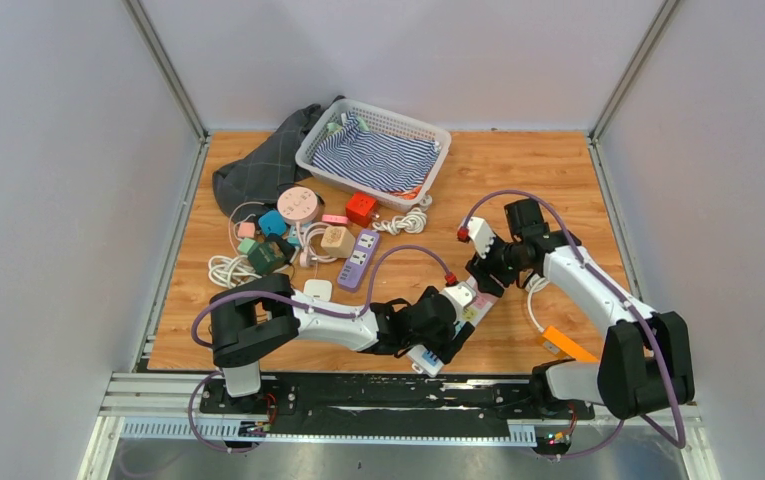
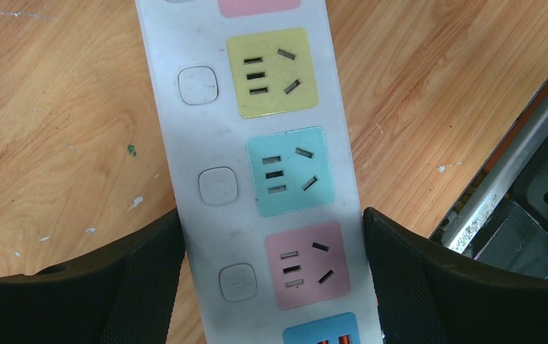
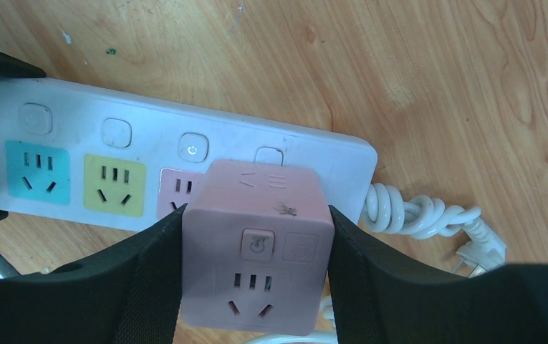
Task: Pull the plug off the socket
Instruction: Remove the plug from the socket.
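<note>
Pink plug cube (image 3: 255, 258) sits clamped between the two black fingers (image 3: 149, 279) of the right gripper (image 3: 256, 223), one pad pressed against each side face. It rests over the end of the white power strip (image 3: 135, 136), on the outlet next to the pink one and closest to the coiled white cable (image 3: 414, 215). Whether its pins are seated in the strip is hidden under it.

The left gripper (image 2: 272, 218) grasps the same power strip further along, its fingers (image 2: 135, 279) tight on both long edges beside the lower pink outlet.

At the far side of the table (image 1: 548, 170) a white basket (image 1: 440, 160) holds a blue and white striped cloth (image 1: 373, 160). Other small sockets and adapters lie scattered to the left of it.

The plug's top face, with a button and one set of socket holes, points up at the wrist camera. From above, the strip's long axis runs diagonally, from the near table edge under the left gripper up and to the right toward the right gripper, and its cable end points to the right
</note>
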`<state>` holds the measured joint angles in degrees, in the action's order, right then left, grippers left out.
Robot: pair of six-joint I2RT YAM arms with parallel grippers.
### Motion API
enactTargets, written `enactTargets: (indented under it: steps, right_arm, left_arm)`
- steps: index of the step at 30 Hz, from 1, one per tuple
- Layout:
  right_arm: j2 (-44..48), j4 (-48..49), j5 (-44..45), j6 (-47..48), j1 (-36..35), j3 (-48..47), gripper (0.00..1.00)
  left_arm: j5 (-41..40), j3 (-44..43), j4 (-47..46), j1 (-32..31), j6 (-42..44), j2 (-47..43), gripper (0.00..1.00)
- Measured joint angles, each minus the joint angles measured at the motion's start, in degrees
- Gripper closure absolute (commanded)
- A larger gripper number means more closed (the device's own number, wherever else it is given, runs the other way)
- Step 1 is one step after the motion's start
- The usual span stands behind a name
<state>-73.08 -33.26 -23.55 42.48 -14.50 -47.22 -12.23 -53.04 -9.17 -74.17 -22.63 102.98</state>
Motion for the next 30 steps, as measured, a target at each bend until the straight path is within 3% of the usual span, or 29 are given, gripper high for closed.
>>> enactTargets:
  steps: [13, 30]
  right_arm:
    - [-0.7, -1.7, -2.9, -2.4, 5.6, -0.4, 1.00]
    - [0.5, -0.6, -2.9, 0.8, 1.9, 0.4, 1.00]
  left_arm:
    - [0.6, 0.0, -0.9, 0.0, 1.9, 0.0, 1.00]
    - [0.6, 0.1, -0.3, -0.1, 0.4, 0.0, 1.00]
